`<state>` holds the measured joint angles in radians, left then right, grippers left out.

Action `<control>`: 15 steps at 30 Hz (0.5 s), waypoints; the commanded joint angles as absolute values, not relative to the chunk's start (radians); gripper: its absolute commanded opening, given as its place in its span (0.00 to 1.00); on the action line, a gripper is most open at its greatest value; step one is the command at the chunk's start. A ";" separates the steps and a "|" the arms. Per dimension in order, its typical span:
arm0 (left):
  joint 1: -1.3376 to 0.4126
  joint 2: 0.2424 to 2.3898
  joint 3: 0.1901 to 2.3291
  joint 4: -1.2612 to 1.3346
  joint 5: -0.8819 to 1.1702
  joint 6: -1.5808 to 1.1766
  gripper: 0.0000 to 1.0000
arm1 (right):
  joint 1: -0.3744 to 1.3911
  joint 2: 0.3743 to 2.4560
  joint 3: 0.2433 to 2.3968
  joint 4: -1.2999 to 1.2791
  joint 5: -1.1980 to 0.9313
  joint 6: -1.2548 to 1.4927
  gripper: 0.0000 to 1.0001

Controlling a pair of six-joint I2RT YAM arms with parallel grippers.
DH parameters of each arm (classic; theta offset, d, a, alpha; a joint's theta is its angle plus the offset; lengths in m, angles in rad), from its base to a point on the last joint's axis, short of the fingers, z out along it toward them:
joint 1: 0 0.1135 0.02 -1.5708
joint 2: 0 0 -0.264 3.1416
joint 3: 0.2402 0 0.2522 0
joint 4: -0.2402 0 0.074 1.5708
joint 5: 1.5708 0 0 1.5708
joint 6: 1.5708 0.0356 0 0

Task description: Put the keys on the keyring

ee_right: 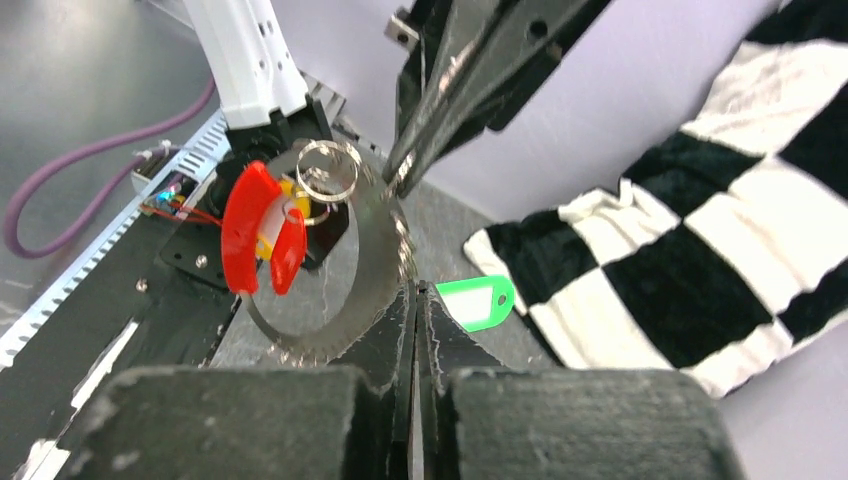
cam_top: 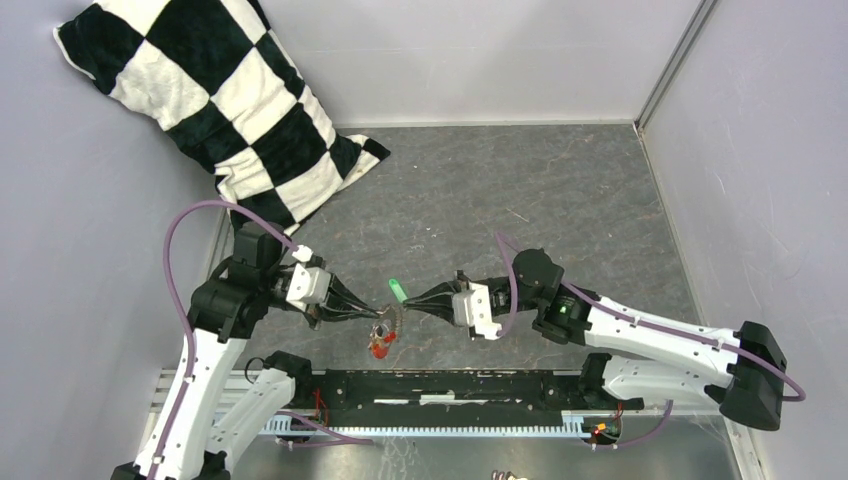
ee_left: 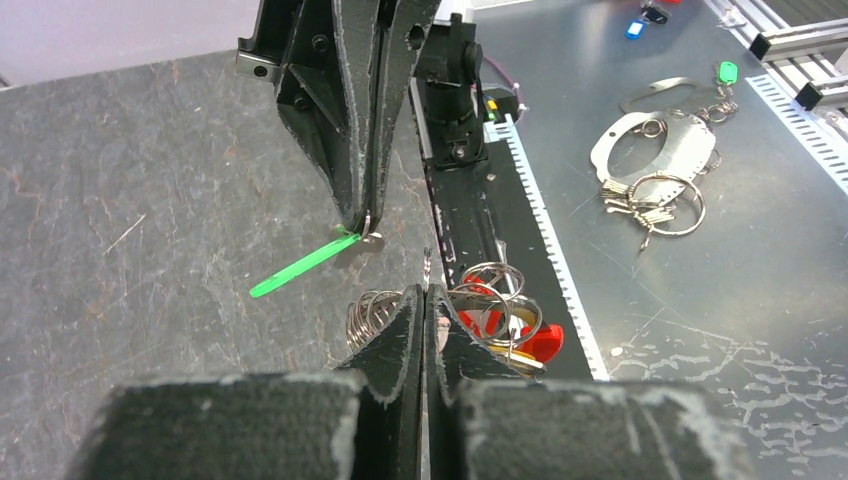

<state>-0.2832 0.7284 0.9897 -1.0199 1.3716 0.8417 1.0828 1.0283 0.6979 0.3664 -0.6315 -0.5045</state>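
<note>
See the left end effector clenched on the keyring, steadying it; the right end effector, just beside the keyring, pinches the green key, seemingly to feed it on.

Table in front of me: dark grey top, veined like stone. Black-and-white checked pillow slumped in its far left corner. Near edge, by my bases: bare metal sheet with a bunch of spare rings, a green tag and a blue tag.
</note>
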 commanded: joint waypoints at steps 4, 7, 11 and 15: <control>-0.288 0.731 1.011 -1.014 1.440 0.842 0.02 | 1.170 1.069 0.806 0.402 -0.591 -0.628 0.00; -0.288 0.724 1.015 -1.014 1.438 0.844 0.02 | 1.184 1.081 0.820 0.396 -0.592 -0.642 0.01; -0.288 0.722 1.017 -1.012 1.431 0.825 0.02 | 1.202 1.084 0.828 0.382 -0.589 -0.659 0.00; -0.288 0.716 1.026 -1.012 1.429 0.833 0.02 | 1.209 1.098 0.843 0.359 -0.592 -0.675 0.00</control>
